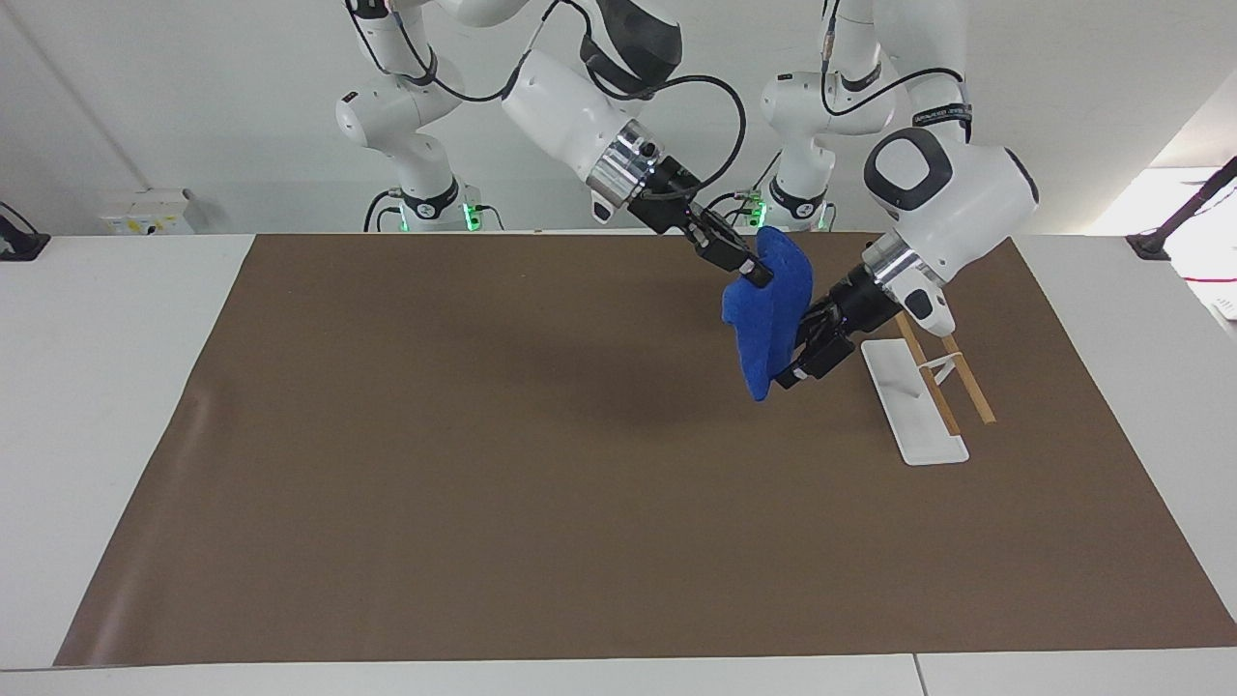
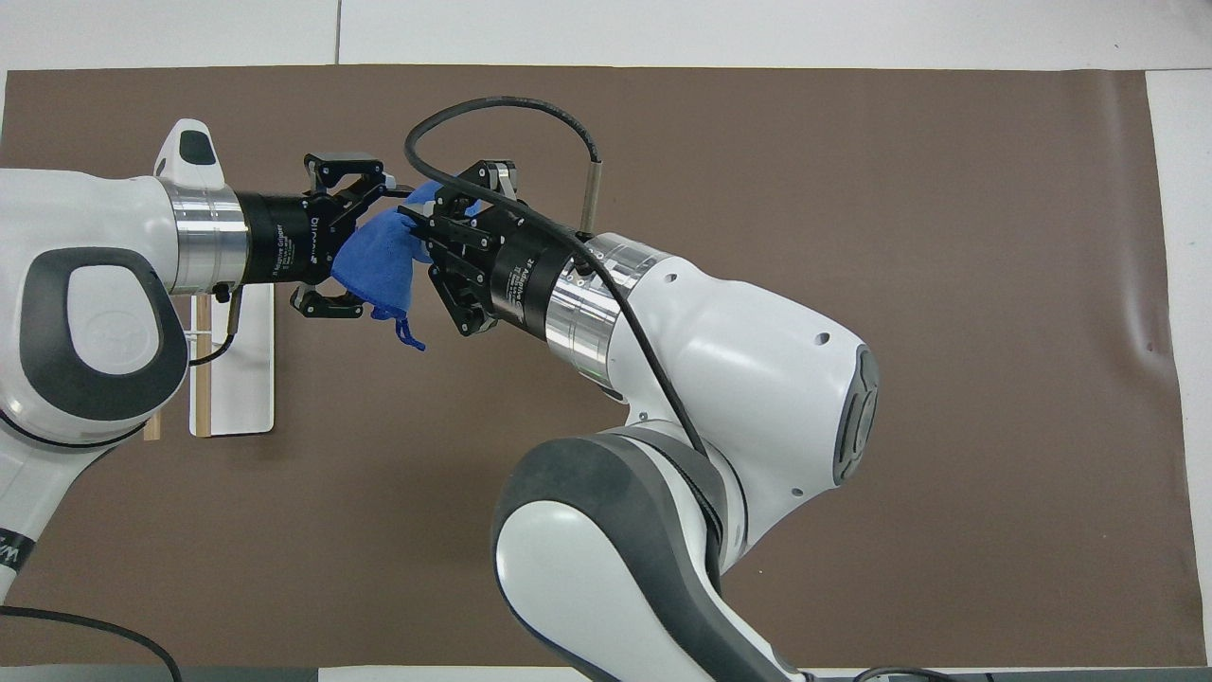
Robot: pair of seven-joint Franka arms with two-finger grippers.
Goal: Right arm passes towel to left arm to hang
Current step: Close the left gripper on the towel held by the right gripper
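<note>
The blue towel hangs in the air, bunched, from my right gripper, which is shut on its upper edge. It also shows in the overhead view, with a small loop dangling at its lower corner. My right gripper carries the looping black cable. My left gripper is open with its fingers on either side of the towel's lower part. In the overhead view my left gripper straddles the towel. Both hands are over the brown mat beside the white rack.
The white rack with two wooden bars lies on the brown mat toward the left arm's end of the table. The mat covers most of the white table.
</note>
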